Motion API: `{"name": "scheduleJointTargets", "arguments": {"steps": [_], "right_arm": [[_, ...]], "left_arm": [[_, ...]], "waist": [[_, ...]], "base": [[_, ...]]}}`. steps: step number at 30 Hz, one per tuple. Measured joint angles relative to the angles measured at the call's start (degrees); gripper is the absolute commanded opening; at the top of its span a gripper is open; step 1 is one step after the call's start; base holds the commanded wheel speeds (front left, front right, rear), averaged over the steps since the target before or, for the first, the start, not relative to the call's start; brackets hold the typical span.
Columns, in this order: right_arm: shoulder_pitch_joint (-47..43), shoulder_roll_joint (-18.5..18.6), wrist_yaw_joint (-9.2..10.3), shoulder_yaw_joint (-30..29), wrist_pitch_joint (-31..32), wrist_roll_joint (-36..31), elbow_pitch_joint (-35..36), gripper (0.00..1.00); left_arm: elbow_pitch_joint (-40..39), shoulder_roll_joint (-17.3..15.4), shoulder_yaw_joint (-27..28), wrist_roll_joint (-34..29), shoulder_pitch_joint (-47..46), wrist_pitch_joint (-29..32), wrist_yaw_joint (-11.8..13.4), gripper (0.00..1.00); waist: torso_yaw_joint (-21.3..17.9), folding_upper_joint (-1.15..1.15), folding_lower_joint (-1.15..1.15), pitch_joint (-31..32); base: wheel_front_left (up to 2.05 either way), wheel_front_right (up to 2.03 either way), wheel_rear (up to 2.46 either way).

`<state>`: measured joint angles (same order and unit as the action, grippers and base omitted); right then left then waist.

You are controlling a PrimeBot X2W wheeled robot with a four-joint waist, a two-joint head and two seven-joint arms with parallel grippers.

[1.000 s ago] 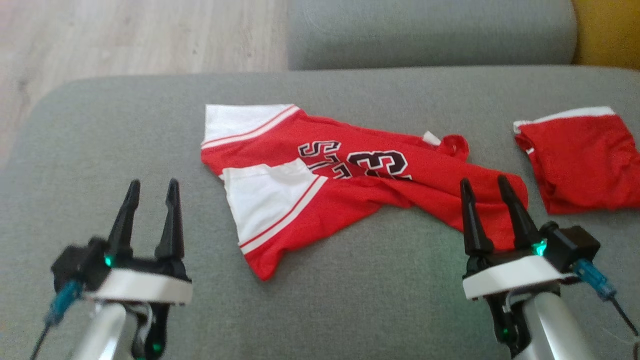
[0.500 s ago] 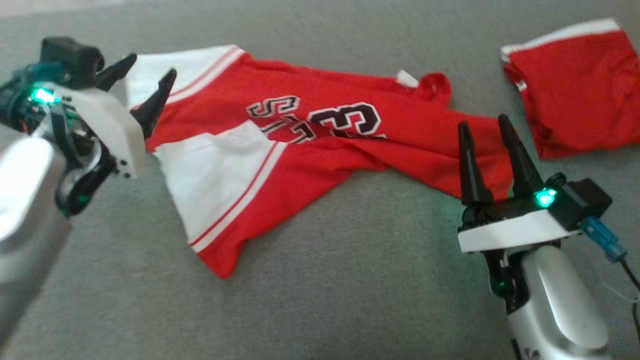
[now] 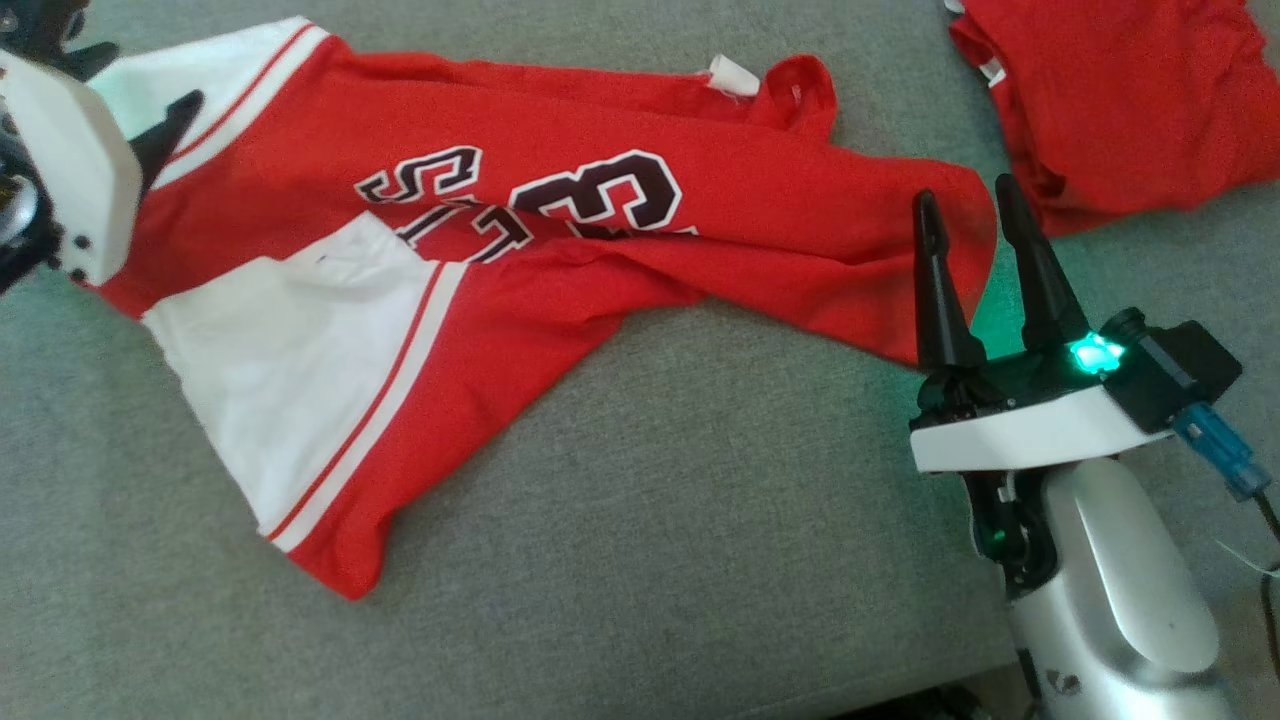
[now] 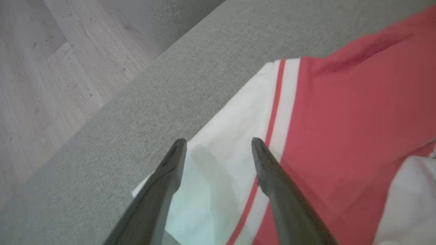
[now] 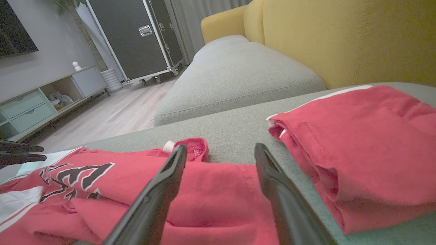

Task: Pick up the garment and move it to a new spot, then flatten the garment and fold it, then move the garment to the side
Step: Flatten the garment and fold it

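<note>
One garment [image 3: 560,130] spans from left gripper [image 4: 219,143] to right gripper [image 3: 965,190].

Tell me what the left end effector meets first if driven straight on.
Probably the red jersey, at its white corner panel, just ahead of the left end effector; the gap is unclear.

Soft even daylight, weak shadows. Head view blurs at left; green glow beside right end effector [image 3: 965,190]; wrist views bow.
</note>
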<state>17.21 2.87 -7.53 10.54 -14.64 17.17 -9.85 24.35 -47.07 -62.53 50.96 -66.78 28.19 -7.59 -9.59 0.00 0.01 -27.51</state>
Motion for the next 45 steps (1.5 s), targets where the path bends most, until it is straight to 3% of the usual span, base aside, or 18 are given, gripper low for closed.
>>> {"name": "scheduleJointTargets", "arguments": {"steps": [6, 13, 14, 15, 16, 20, 23, 26, 30, 31, 32, 39, 45], "right_arm": [[0.6, 0.0, -0.01, 0.0, 0.0, 0.2, 0.5, 1.00], [2.2, 0.0, -0.01, 0.0, 0.0, 0.5, 0.9, 1.00], [2.2, 0.0, -0.01, 0.0, 0.0, 0.6, 0.9, 1.00], [2.2, 0.0, -0.01, 0.0, 0.0, 0.8, 0.9, 1.00], [2.2, 0.0, -0.01, 0.0, 0.0, 1.0, 0.9, 1.00], [2.2, 0.0, -0.01, 0.0, 0.0, 1.0, 1.0, 1.00], [2.2, 0.0, 0.00, -0.1, 0.0, 1.0, 1.1, 1.00], [2.3, 0.0, -0.01, -0.1, 0.0, 1.0, 1.1, 1.00], [2.4, 0.0, -0.01, 0.0, 0.0, 1.5, 1.0, 1.00], [2.4, 0.0, -0.01, 0.0, 0.0, 1.5, 1.0, 1.00], [2.4, 0.0, -0.01, 0.0, 0.0, 1.5, 1.0, 1.00], [2.4, 0.0, -0.01, -0.2, 0.0, 1.3, 0.4, 1.00], [2.4, 0.0, -0.01, -1.9, 0.0, -1.2, -0.3, 1.00]], "left_arm": [[2.1, -1.8, -7.9, 2.2, -4.7, -1.1, 0.0, 1.00], [3.1, -2.2, -11.6, 5.5, -8.7, -1.0, 0.0, 1.00], [3.0, -2.3, -11.7, 6.3, -8.9, -0.2, 0.0, 0.87], [2.6, -2.5, -11.8, 6.9, -9.0, 0.3, 0.0, 0.24], [2.0, -2.7, -12.0, 7.4, -9.2, 0.7, 0.0, 0.00], [2.3, -3.0, -13.1, 6.6, -9.9, -2.3, 0.0, 0.00], [6.6, -2.6, -13.5, 1.6, -12.3, -8.2, 0.0, 0.00], [14.5, 0.0, -13.1, -3.7, -17.1, -17.5, 0.7, 0.00], [20.1, 3.4, -13.0, -7.6, -19.6, -24.1, 1.1, 0.00], [21.1, 4.3, -13.0, -8.3, -19.7, -25.6, 1.1, 0.45], [22.2, 5.2, -13.0, -8.3, -19.7, -26.7, 1.0, 1.00], [27.6, 9.3, -12.7, -7.9, -19.1, -31.9, 0.5, 1.00], [30.7, 13.3, -9.0, -4.2, -15.2, -40.5, 0.7, 1.00]], "waist": [[-1.3, 0.00, -0.01, -2.5], [-2.2, 0.00, -0.01, -3.8], [-2.3, 0.00, -0.01, -3.9], [-2.4, 0.00, -0.01, -4.0], [-2.5, 0.00, -0.01, -4.1], [-3.0, 0.00, -0.01, -4.5], [-3.2, 0.00, -0.01, -4.7], [-3.4, 0.00, -0.01, -4.7], [-3.5, 0.00, -0.01, -4.5], [-3.5, 0.00, -0.01, -4.4], [-3.5, 0.00, -0.01, -4.3], [-2.4, 0.00, -0.01, -2.9], [-0.2, 0.00, -0.01, 0.4]], "base": [[0.00, 0.00, 0.00], [0.00, 0.00, 0.00], [0.00, 0.00, 0.00], [0.00, 0.00, 0.00], [0.00, 0.00, 0.00], [0.00, 0.00, 0.00], [0.00, 0.00, 0.00], [0.00, 0.00, 0.00], [0.00, 0.00, 0.00], [0.00, 0.00, 0.00], [0.00, 0.00, 0.00], [0.00, 0.00, 0.00], [0.00, 0.00, 0.00]]}}
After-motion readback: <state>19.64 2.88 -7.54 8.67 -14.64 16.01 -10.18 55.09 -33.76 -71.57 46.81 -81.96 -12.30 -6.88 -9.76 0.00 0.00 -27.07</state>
